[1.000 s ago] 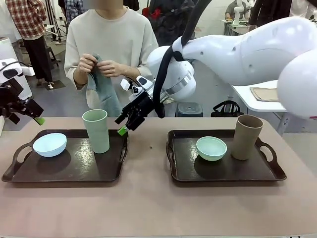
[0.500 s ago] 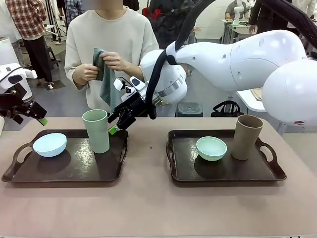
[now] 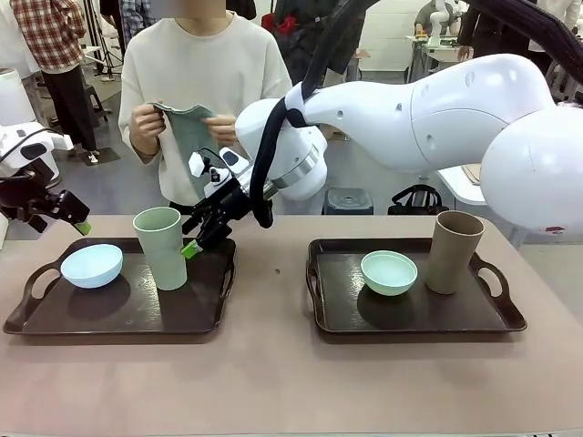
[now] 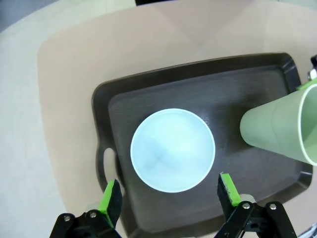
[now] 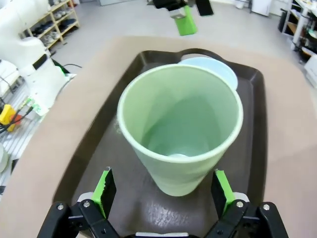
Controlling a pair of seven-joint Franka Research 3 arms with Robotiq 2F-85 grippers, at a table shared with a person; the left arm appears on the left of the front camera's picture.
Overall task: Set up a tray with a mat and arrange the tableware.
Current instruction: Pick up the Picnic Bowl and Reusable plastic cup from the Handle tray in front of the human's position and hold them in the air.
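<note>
My right gripper (image 5: 163, 186), fingers spread wide, straddles the tilted pale green cup (image 5: 181, 114) on the left tray (image 3: 118, 314), not clamped; my left gripper (image 4: 169, 188) hangs parted, empty, above the pale blue bowl (image 4: 172, 148) beside it.

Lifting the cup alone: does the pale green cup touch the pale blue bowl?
Apart. The left wrist view shows a bare strip of dark tray between the pale green cup and the pale blue bowl.
</note>
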